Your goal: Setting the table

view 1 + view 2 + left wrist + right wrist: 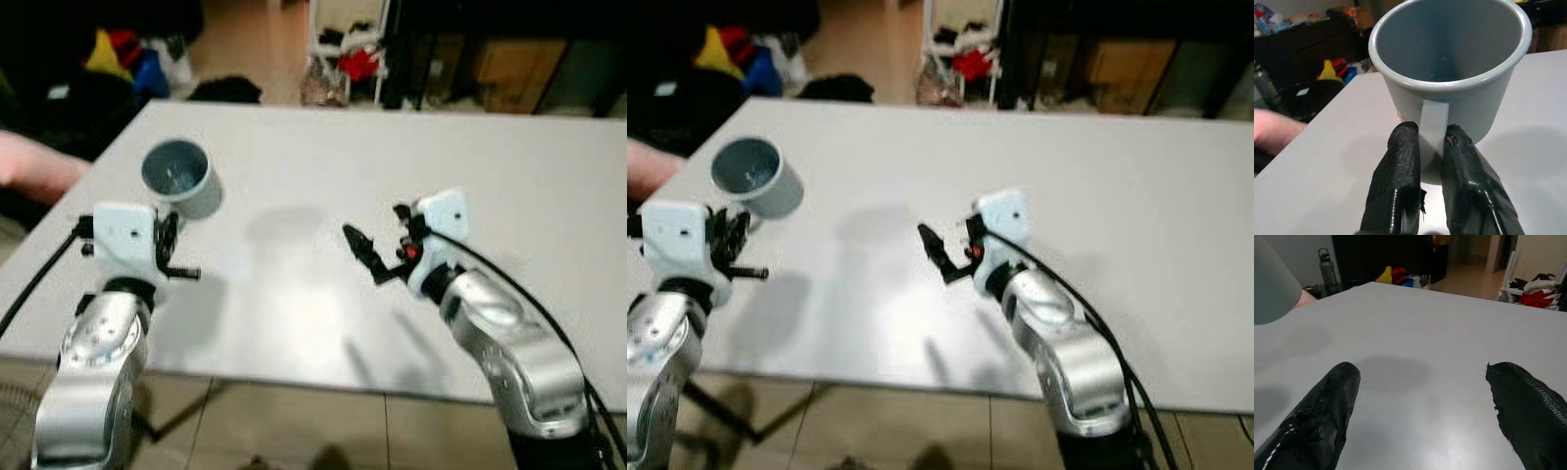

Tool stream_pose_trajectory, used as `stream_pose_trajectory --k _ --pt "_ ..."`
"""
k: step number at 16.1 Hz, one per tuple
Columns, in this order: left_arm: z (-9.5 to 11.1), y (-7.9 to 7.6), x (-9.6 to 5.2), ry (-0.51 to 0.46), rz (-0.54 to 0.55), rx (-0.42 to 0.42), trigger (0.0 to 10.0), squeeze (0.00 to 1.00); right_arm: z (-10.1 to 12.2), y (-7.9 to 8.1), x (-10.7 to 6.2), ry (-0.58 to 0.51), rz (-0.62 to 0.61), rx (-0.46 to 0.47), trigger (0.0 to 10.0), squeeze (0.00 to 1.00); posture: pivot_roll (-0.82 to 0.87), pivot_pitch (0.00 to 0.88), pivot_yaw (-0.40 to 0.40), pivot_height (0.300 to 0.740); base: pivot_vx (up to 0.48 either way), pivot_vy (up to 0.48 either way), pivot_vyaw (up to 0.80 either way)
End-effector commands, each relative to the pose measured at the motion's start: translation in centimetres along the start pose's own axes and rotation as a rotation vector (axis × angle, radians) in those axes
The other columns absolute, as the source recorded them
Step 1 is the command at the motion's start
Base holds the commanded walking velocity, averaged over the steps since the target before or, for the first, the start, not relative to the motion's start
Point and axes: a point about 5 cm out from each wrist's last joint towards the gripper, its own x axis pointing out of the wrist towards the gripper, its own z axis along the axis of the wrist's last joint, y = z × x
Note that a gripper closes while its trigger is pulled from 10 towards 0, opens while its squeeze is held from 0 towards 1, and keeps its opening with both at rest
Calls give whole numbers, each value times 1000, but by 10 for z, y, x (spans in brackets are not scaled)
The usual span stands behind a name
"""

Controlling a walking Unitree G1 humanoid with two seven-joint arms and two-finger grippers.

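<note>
Mug [177, 176] held at near-left of white table [323, 176], tilted, mouth toward camera, seemingly lifted clear of surface. Left gripper [1431, 147] clamped on handle, one finger each side. Judged step: placing. Best lowered slowly, levelled upright first, released only once base sits flat, away from edge. Left forearm raised, wrist bent forward. Right gripper [377, 257] hovering over mid-table, fingers apart, holding nothing.

the left gripper [1431, 149] pinches the handle of a grey mug [1452, 63] above the white table [1327, 166].
</note>
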Motion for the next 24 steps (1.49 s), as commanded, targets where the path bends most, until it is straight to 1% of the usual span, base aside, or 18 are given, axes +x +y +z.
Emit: stream_pose_trajectory --k 1,3,4,5,6,7,8,9,11,12,13,15,16,17,19,20,21,24 --pt "4 -4 3 -25 -32 12 10000 0 2 -4 -3 -12 -7 -8 10000 0 -51 11 64 740 330 0 0" --pt "-1 -4 11 -9 -56 25 10000 0 0 -3 -3 4 7 -17 10000 0 -50 6 73 740 328 0 0" --pt "-6 -1 22 13 -61 35 10000 0 0 -2 -2 10 28 -25 10000 0 -53 1 84 740 0 0 0" --pt "-7 1 27 24 -61 38 10000 0 1 -2 -2 11 39 -30 10000 0 -53 0 86 740 0 0 0" --pt "-9 3 39 38 -76 53 10000 0 1 -2 -1 13 54 -45 10000 0 -57 0 96 740 0 0 0" --pt "-10 4 44 48 -77 62 10000 0 1 -1 -1 14 58 -49 10000 0 -58 0 100 740 0 0 0" --pt "-12 6 56 71 -87 86 10000 0 1 -2 0 15 66 -61 10000 0 -61 0 108 740 0 0 0" --pt "-13 4 67 89 -113 110 10000 0 1 -2 0 18 70 -73 10000 0 -64 0 112 740 0 0 0" --pt "-16 1 80 127 -142 133 10000 0 0 -3 0 29 80 -90 10000 0 -72 0 119 740 0 0 0" --pt "-16 1 80 127 -142 133 10000 0 0 -3 0 29 80 -90 10000 0 -72 0 119 740 0 0 0" --pt "-22 -5 93 173 -182 115 10000 0 -1 -2 -1 41 100 -107 10000 0 -85 0 126 740 0 0 0" --pt "-27 -11 104 204 -216 99 10000 0 -3 -1 -3 59 111 -120 10000 0 -94 9 130 740 0 0 0" --pt "-30 -13 108 221 -219 70 10000 0 -4 -2 -3 69 106 -119 10000 0 -95 16 128 740 0 0 0" --pt "-36 -17 116 253 -211 19 10000 0 -4 -2 -5 82 100 -101 10000 0 -103 34 128 740 0 0 0" --pt "-44 -22 121 304 -227 -38 10000 0 -4 0 -8 90 119 -110 10000 0 -121 57 129 740 0 0 0" --pt "-46 -23 122 319 -232 -37 10000 0 -3 1 -9 92 127 -116 10000 0 -121 57 129 740 0 0 0" --pt "-50 -24 125 342 -222 -19 10000 0 -4 4 -15 102 160 -148 10000 0 -138 77 127 740 0 0 0" --pt "-52 -24 126 361 -220 -33 10000 0 -6 10 -23 124 239 -172 10000 0 -148 89 128 740 0 0 0"
